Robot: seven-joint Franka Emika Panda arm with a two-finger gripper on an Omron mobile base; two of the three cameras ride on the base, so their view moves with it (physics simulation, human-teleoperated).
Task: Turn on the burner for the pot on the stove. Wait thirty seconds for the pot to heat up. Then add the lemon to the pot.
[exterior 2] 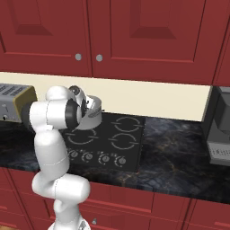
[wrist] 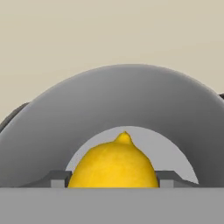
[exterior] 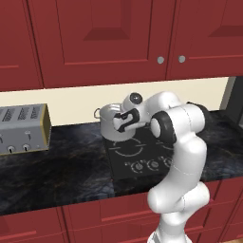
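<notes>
The lemon (wrist: 113,164) sits low at 6 o'clock in the hand view, bright yellow with its nipple end pointing to 12 o'clock, held between the two grey fingertips (wrist: 57,178) of the tool (wrist: 113,179), one at its 9 o'clock side and one at its 3 o'clock side; the jaws stand wide apart and are closed on the fruit, each pad touching its skin. Just beyond the lemon is the open mouth of the pot (wrist: 131,100), its grey steel inner wall arching over the fruit from 9 o'clock through 12 to 3, with the paler bottom showing as a smaller arc right behind the lemon. In the left base view the white arm bends forward over the front of the dark marbled surface (exterior: 57,166) and its hand reaches to the pot (exterior: 108,124), which stands on the stove (exterior: 137,159) at the black glass's 11 o'clock corner; the tool (exterior: 117,122) is at the pot's upper part, toward its 3 o'clock side. The row of round knobs (exterior: 153,164) lies at the stove's near edge. Further to 9 o'clock a boxy silver toaster (exterior: 23,128) stands on the surface against the cream wall (exterior: 71,102). Red cabinets (exterior: 104,38) hang above.
</notes>
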